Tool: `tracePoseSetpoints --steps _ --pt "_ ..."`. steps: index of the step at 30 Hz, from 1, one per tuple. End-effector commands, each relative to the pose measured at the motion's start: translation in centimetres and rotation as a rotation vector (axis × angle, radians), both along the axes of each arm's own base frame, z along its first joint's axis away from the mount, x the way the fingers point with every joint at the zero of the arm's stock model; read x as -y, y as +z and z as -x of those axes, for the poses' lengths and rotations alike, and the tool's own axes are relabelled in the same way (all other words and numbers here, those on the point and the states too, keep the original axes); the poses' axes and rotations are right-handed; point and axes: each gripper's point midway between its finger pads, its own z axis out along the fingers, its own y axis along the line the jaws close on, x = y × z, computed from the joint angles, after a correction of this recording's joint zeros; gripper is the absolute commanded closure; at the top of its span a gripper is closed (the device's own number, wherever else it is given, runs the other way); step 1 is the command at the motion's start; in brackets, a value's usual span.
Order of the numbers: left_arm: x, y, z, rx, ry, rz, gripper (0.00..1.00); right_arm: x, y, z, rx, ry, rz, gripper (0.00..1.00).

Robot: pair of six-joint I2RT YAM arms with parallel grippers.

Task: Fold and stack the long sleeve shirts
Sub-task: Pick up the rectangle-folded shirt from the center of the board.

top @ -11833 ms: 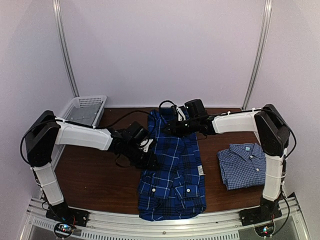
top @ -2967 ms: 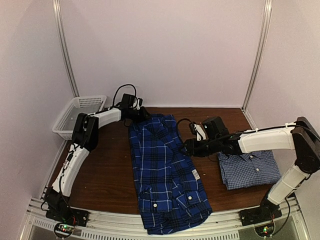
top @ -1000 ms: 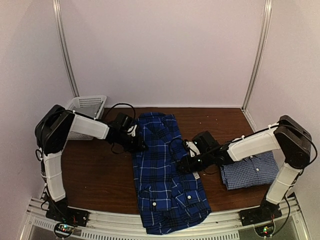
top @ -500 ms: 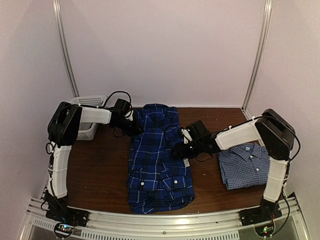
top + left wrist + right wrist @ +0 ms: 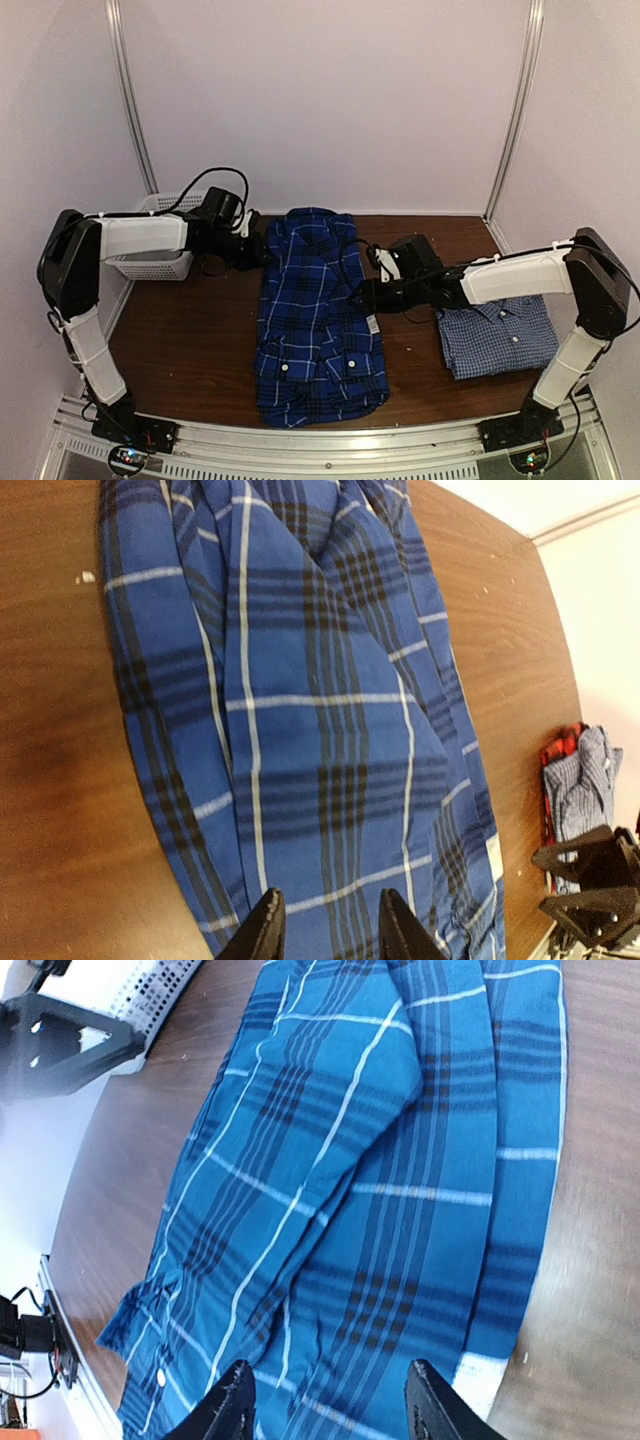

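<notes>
2 of 3 done, the pale check shirt (image 5: 495, 340) and the red one under it | you must fold the plaid shirt (image 5: 315, 320) shorter, then stack | left gripper (image 5: 330, 930), right gripper (image 5: 335, 1405): jaws spread, empty

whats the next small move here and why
Probably lower the left gripper and right gripper, both open at the side edges of the plaid shirt, and pinch those edges: it lies as a long strip, not yet folded crosswise.

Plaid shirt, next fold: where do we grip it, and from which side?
The plaid shirt lies flat as a long strip, sleeves folded in, collar at the far end. Probably grip the two near hem corners, coming in from each long side; lifting hem to collar halves it.
</notes>
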Motion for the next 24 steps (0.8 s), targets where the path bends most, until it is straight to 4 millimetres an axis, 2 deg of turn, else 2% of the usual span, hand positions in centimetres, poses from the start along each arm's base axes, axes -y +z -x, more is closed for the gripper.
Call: tracePoseSetpoints --steps 1,7,12,14,19,24 --pt "-0.1 0.1 5.0 0.011 -0.016 -0.002 0.67 1.0 -0.2 3.0 -0.004 -0.021 0.008 0.47" --pt "-0.4 -0.9 11.8 0.005 -0.008 0.009 0.67 1.4 0.3 7.1 0.001 0.003 -0.018 0.47" --pt "-1.0 -2.1 16.5 -0.007 0.009 0.007 0.66 2.0 -0.5 9.8 -0.012 0.017 -0.030 0.47" --pt "-1.4 -3.1 18.1 -0.026 0.016 0.001 0.66 2.0 -1.0 10.6 -0.020 0.024 -0.028 0.47" --pt "-1.9 -4.7 20.6 -0.054 0.033 -0.025 0.66 2.1 -2.4 11.8 -0.041 0.035 -0.004 0.48" --pt "-1.6 -5.8 22.0 -0.073 0.012 -0.057 0.65 2.2 -3.3 12.2 -0.051 0.040 0.022 0.49"
